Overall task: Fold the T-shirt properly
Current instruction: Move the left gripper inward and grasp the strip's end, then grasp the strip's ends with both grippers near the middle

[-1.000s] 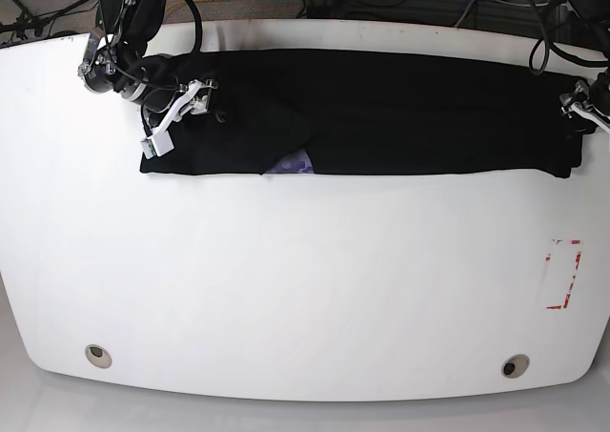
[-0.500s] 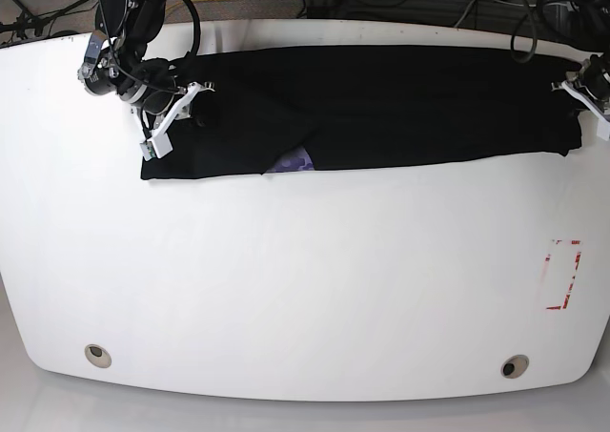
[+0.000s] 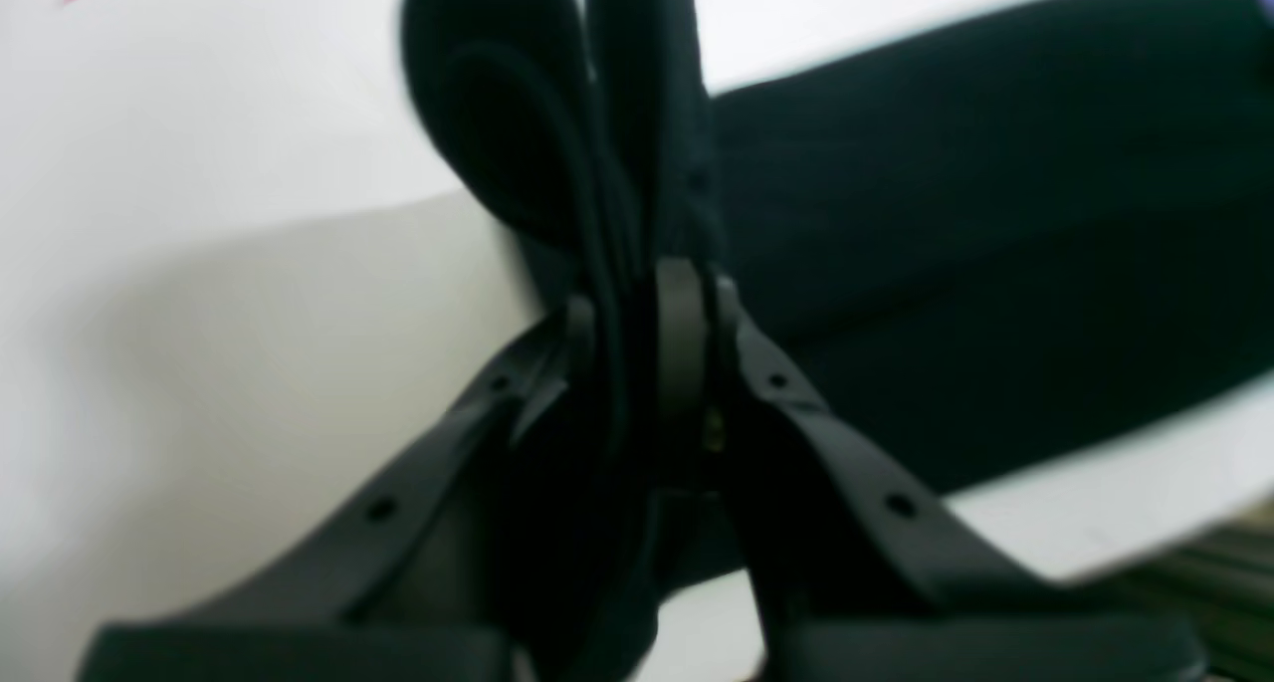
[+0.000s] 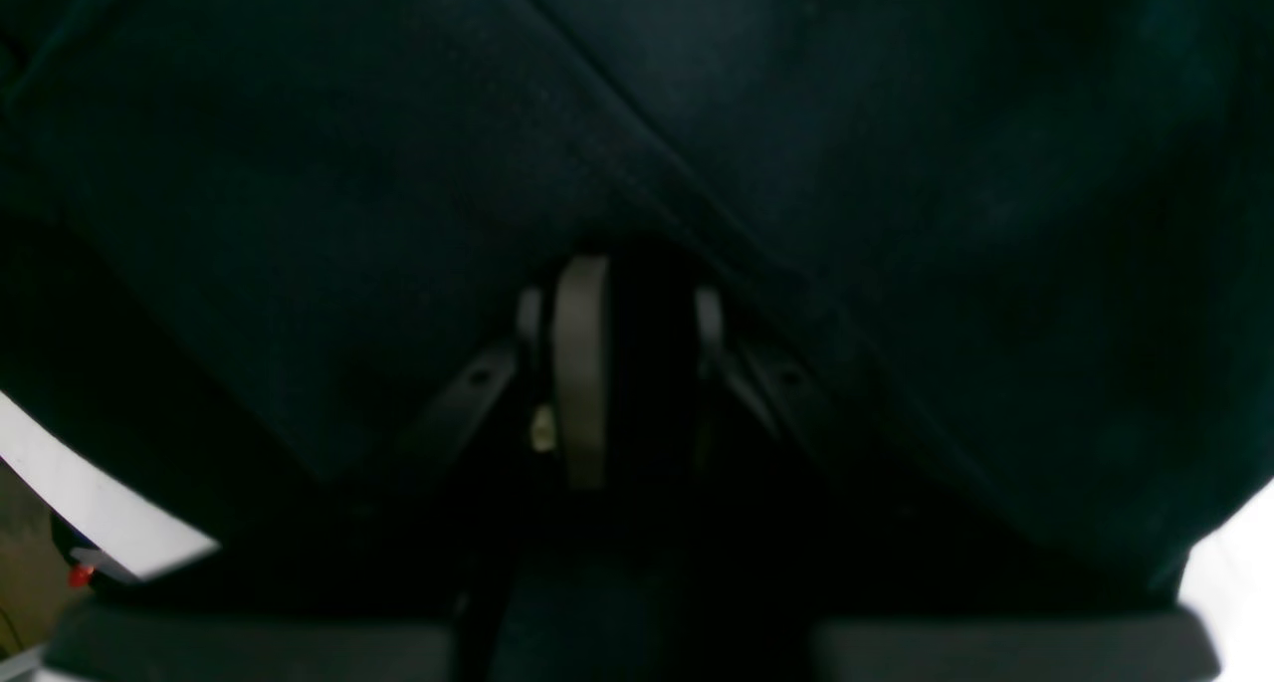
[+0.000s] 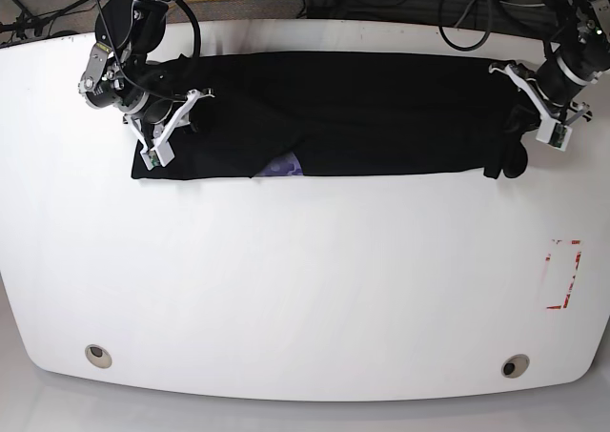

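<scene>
The black T-shirt (image 5: 362, 113) lies as a long band across the far side of the white table (image 5: 305, 279). A sliver of its purple print (image 5: 286, 167) peeks out at the front edge. My left gripper (image 5: 519, 117) is shut on the shirt's right end, which is lifted and bunched below it. In the left wrist view the left gripper (image 3: 642, 294) pinches a folded edge of black cloth (image 3: 557, 114). My right gripper (image 5: 193, 117) is shut on the shirt's left end. In the right wrist view the right gripper (image 4: 627, 304) has dark cloth (image 4: 896, 164) between and over its fingers.
A red rectangular marking (image 5: 562, 275) sits on the table at the right. Two round holes (image 5: 97, 356) (image 5: 515, 366) lie near the front edge. Cables run behind the table's far edge.
Both grippers closed on the shirt. My left gripper has moved inward toward the table's middle, dragging the shirt's right end with it. The right gripper shifted only slightly.
</scene>
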Robot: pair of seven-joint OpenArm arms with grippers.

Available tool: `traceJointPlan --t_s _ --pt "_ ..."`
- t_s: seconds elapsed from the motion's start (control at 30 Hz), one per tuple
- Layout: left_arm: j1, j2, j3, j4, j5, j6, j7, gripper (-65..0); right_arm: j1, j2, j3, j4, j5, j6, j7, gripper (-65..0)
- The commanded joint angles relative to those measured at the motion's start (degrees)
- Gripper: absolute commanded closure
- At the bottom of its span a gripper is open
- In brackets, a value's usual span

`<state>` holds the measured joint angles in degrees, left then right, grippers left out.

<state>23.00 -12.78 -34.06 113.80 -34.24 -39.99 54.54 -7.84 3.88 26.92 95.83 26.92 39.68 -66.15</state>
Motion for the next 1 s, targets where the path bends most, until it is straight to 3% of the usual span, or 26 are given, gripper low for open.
traceJointPlan --t_s 0.0,0.2,0.33,0.5,0.97 --pt "-2.2 1.1 2.1 1.0 -0.2 0.0 1.7 -1.0 0.8 0.5 -0.4 0.8 0.2 0.3 0.4 -11.6" --pt "-6.3 7.6 3.9 1.0 -0.1 0.0 7.7 -1.0 0.8 0.6 -0.5 0.8 0.1 0.3 0.4 -11.6" --pt "-7.4 9.5 8.0 0.9 -0.4 0.0 10.8 -1.0 0.5 0.6 -1.6 0.9 0.1 0.3 0.4 -11.6" --pt "-8.7 12.5 13.3 0.9 -0.2 0.0 10.5 -1.0 0.8 0.6 -2.0 0.2 0.1 0.3 0.6 -11.6" --pt "-12.2 13.2 24.5 -0.7 -0.1 0.0 10.1 -1.1 0.8 1.7 -2.0 0.0 0.1 0.3 0.7 -11.6"
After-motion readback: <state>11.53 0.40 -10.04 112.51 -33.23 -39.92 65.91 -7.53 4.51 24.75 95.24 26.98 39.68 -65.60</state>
